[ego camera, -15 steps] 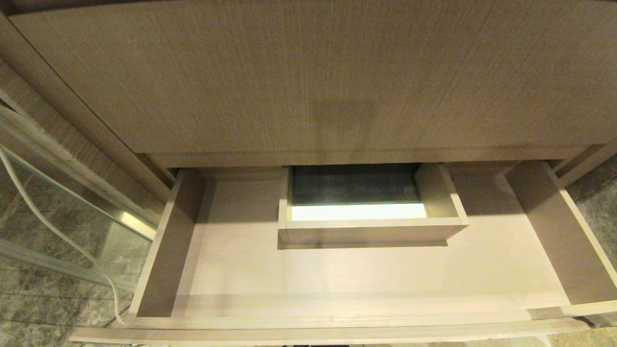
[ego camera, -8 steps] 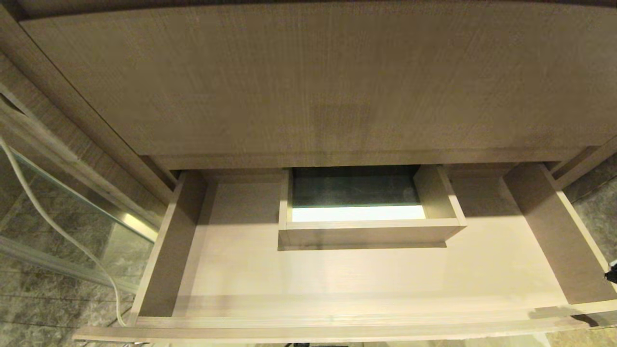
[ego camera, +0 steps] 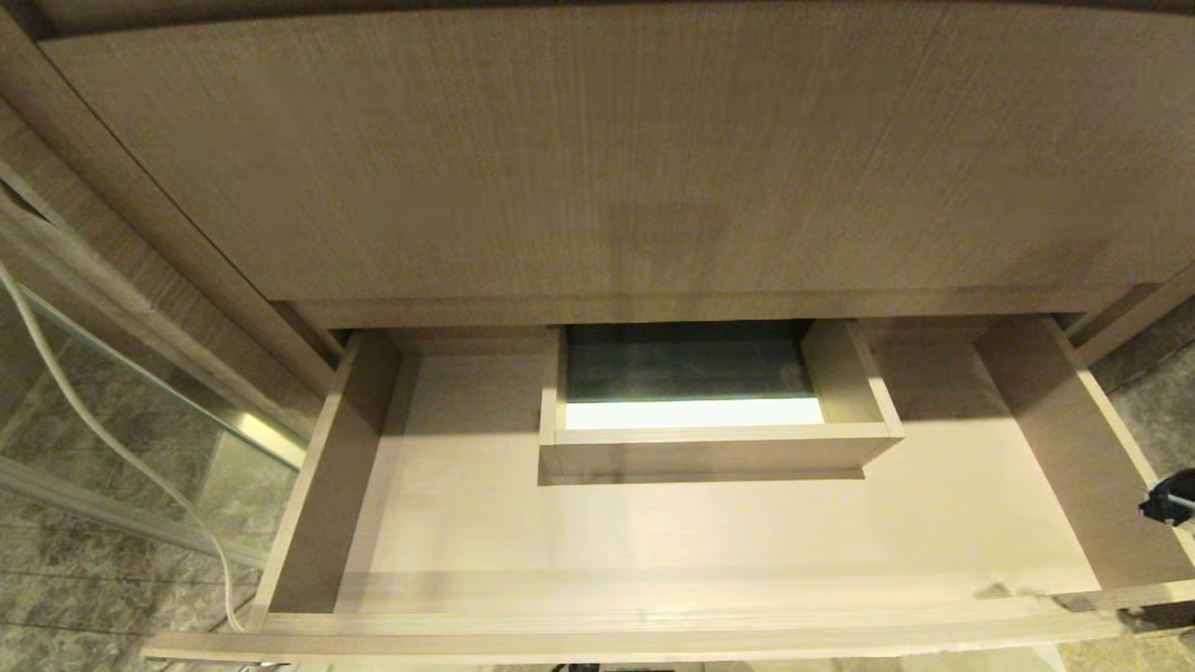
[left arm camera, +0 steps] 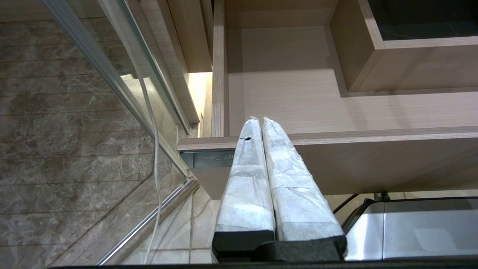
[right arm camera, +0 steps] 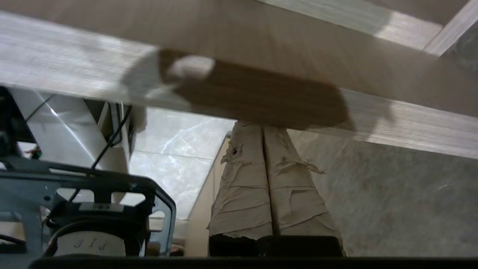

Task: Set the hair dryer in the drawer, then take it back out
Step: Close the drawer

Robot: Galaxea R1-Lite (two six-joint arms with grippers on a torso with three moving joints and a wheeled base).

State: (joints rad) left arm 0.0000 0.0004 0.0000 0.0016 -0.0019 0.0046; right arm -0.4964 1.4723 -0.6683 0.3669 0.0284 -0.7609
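Observation:
The drawer [ego camera: 644, 621] is pulled out, a wide shallow wood-grain box with a boxed cutout [ego camera: 709, 448] at its centre and nothing lying on its floor. The hair dryer is out of view. My left gripper [left arm camera: 260, 120] is parked, shut and empty, its white-wrapped fingers pointing up at the left end of the drawer front [left arm camera: 373, 164], by the black label [left arm camera: 209, 158]. My right gripper [right arm camera: 263, 127] is shut and empty, its tips close under the drawer's front edge [right arm camera: 261, 93] near the right end. A dark part of the right arm [ego camera: 1167, 499] shows beside the drawer's right wall.
A taller wood-grain panel [ego camera: 597, 149] stands above the drawer. Left of the drawer are a glass panel [ego camera: 140, 401] and a hanging white cable [ego camera: 112, 439]. Marble floor tiles lie on both sides. My metal base [left arm camera: 410, 231] sits under the drawer front.
A dark part of my right arm has come up into the head view at the right edge beside the drawer. The view has shifted slightly. The drawer has not moved.

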